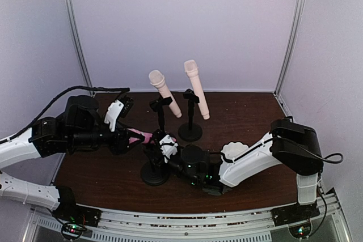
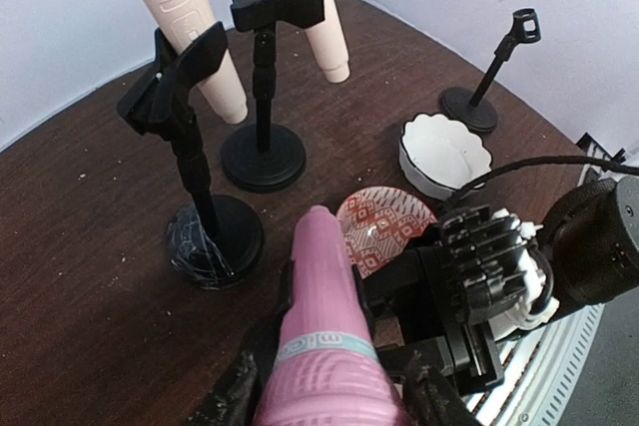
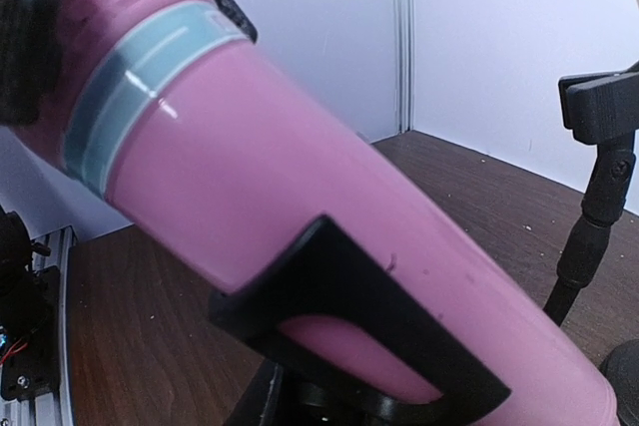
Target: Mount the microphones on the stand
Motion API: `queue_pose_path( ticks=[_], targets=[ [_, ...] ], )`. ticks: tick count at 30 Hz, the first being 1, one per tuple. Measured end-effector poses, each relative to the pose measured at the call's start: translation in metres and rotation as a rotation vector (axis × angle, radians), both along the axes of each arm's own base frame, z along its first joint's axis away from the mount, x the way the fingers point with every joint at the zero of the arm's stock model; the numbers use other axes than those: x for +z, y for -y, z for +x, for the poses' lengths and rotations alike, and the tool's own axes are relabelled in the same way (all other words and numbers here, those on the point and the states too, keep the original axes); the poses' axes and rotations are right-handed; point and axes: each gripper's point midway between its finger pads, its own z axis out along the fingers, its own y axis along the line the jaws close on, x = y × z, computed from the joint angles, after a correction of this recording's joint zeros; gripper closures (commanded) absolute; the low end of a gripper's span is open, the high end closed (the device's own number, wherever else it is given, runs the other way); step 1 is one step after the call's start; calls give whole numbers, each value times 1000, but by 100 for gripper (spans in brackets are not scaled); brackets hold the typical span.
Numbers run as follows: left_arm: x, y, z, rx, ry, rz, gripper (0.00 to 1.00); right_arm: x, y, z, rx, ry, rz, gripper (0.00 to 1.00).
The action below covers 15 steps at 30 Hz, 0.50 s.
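left wrist: red dish (image 2: 389, 218) beside microphone (image 2: 324, 316)

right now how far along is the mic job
Done: the left peach microphone and right peach microphone are already clipped up. In hand: the pink microphone, gripped by the left gripper, with the right gripper close against it. Left: seat it in the empty stand beyond the white bowl.

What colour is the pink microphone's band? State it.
The band is pale teal-blue, clearest in right wrist view.

pink microphone (image 2: 321, 316), band lettering "mic", partly legible
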Motion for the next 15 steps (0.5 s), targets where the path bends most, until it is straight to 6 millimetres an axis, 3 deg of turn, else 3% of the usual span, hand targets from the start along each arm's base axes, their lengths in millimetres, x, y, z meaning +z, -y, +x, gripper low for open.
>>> queue_pose_path(
  ticks=[2, 4, 6, 7, 11, 15],
  targets=[
    [0, 0, 0, 0, -1, 2, 100, 0, 0, 0, 1, 2, -1, 86],
    [1, -1, -1, 0, -3, 5, 94, 0, 0, -1, 3, 4, -3, 61],
    [3, -2, -1, 1, 1, 6, 84, 0, -1, -1, 6, 10, -9, 45],
    [3, -2, -1, 1, 3, 5, 73, -3, -2, -4, 20, 21, -26, 38],
    [4, -4, -2, -2, 8, 12, 44, -13, -2, -18, 43, 33, -79, 20],
    [-2, -9, -6, -9, 5, 46, 29, -20, 9, -26, 47, 30, -143, 3]
  ],
)
